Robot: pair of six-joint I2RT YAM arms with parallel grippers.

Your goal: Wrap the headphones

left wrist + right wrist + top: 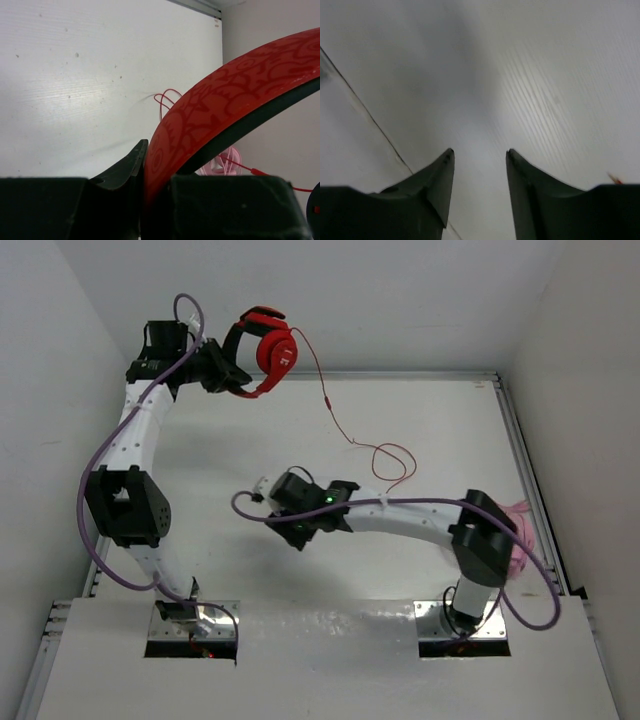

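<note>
The red headphones [272,350] hang in the air at the back left, held by their headband [230,95] in my left gripper [232,375], which is shut on it. Their thin red cable [345,430] trails down to the table and ends in loops [393,462] near the middle; the loops also show in the left wrist view [165,100]. My right gripper [268,492] is open and empty, low over the table's middle, left of the cable loops. In the right wrist view [479,160] only bare table lies between its fingers.
Pale pink headphones [520,535] lie at the right edge behind the right arm's elbow, also in the left wrist view [222,162]. White walls close the table at the back and sides. A metal rail [520,460] runs along the right edge.
</note>
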